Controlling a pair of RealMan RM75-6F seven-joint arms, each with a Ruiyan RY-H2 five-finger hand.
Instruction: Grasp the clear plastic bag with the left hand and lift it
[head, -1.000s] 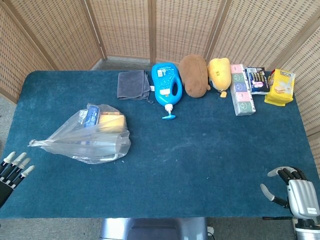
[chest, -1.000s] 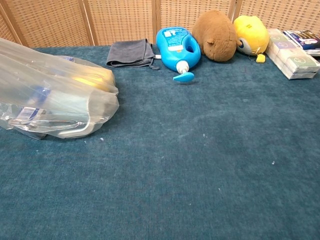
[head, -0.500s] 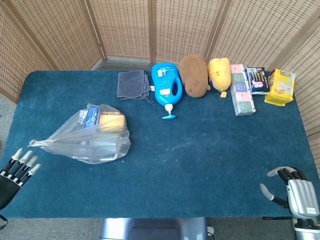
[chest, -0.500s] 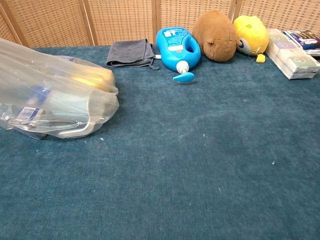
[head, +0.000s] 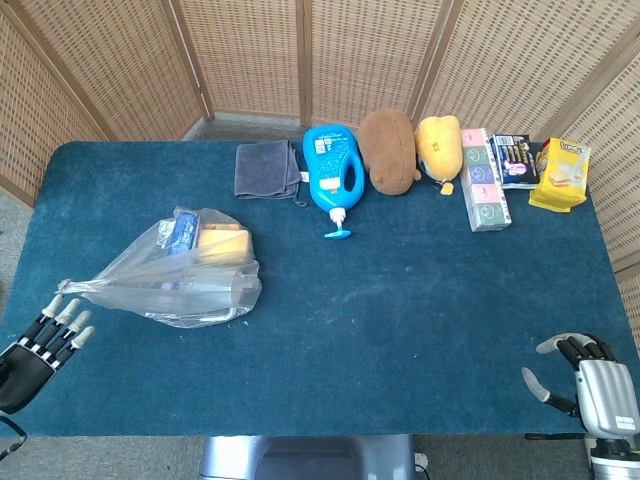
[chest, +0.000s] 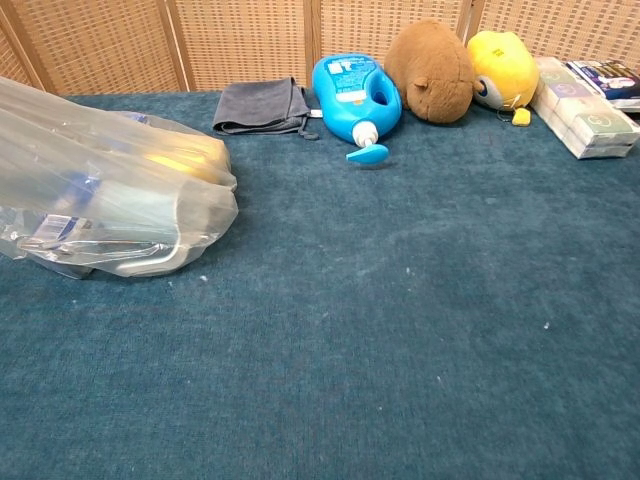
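The clear plastic bag (head: 180, 272) lies on the left part of the blue table, holding a blue packet and yellow items; its twisted neck points left. The chest view shows the bag (chest: 105, 195) at its left edge. My left hand (head: 42, 340) hovers at the table's front left corner, fingers straight and apart, holding nothing, its fingertips (head: 68, 316) a short way below-left of the bag's neck. My right hand (head: 590, 385) sits at the front right corner, fingers loosely apart, empty. Neither hand appears in the chest view.
Along the back edge lie a grey cloth (head: 267, 168), a blue pump bottle (head: 333, 171), a brown plush (head: 389, 150), a yellow plush (head: 439, 147), boxes (head: 484, 180) and a yellow packet (head: 561, 173). Wicker screens (head: 300, 55) stand behind the table.
My left hand has moved slightly to the right, closer to the bag's neck. The bag and the right hand have not moved.
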